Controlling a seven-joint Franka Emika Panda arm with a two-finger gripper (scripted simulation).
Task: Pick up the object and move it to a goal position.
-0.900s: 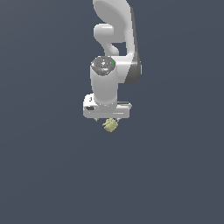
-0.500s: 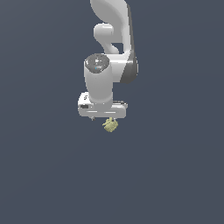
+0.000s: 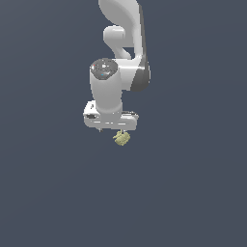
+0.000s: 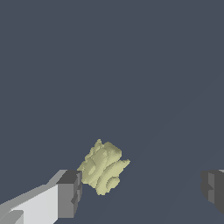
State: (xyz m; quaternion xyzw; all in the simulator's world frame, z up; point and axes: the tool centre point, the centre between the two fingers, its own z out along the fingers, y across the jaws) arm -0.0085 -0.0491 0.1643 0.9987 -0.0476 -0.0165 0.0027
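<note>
A small pale yellow-green lumpy, ridged object (image 4: 103, 167) sits just beside one dark-padded finger (image 4: 70, 194) of the white-grey robot gripper (image 4: 142, 192), while the other finger pad shows far off at the opposite edge of the wrist view, so the fingers stand wide apart and grip nothing. In the exterior view the object (image 3: 121, 138) lies just under the gripper (image 3: 117, 131), toward the exterior view's right of the hand. Plain dark blue-grey ground (image 3: 193, 193) spreads open on every side. The white arm (image 3: 123, 43) descends from above, its wrist pointing straight down.
</note>
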